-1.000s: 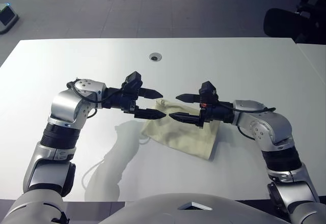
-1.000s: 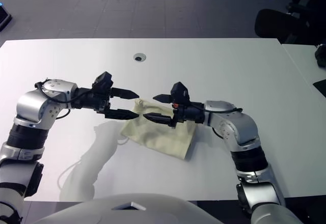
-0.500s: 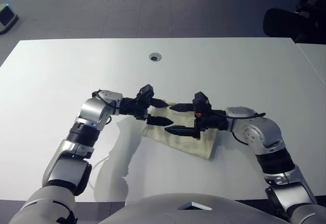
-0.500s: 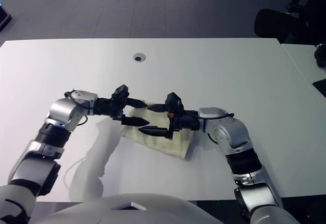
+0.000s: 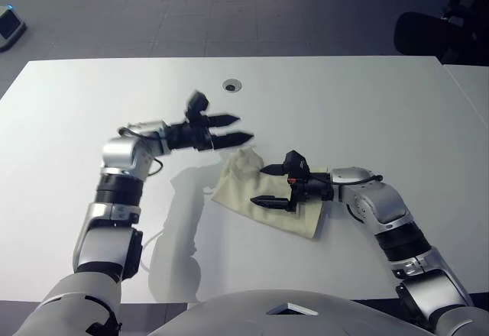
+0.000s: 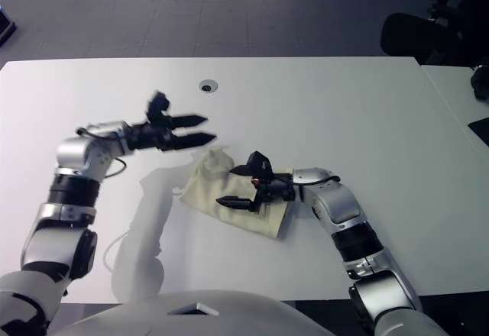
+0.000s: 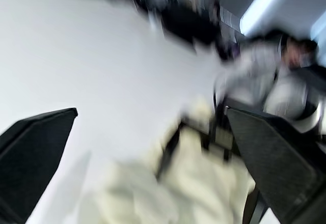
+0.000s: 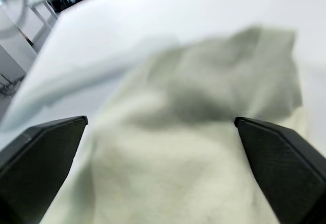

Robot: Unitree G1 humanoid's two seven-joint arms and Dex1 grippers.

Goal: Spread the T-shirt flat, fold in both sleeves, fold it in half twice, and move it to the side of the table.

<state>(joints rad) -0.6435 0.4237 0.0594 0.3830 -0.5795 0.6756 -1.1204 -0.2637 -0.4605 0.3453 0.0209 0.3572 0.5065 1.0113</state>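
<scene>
Up swings left gripper (image 5: 243, 127), fully open, empty; right gripper (image 5: 260, 185), centre frame, gapes empty over folded T-shirt (image 5: 231, 187), seemingly to shift it.

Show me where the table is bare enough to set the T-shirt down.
The table is bare across its far right, beyond the right gripper, and its far left, beyond the left gripper. Crowded mid-table around the T-shirt.

the t-shirt (image 5: 267, 195) is pale yellow and plain. the counter (image 5: 344, 107) is white. the left pincer (image 5: 243, 127) and the right pincer (image 5: 262, 185) are both black.
</scene>
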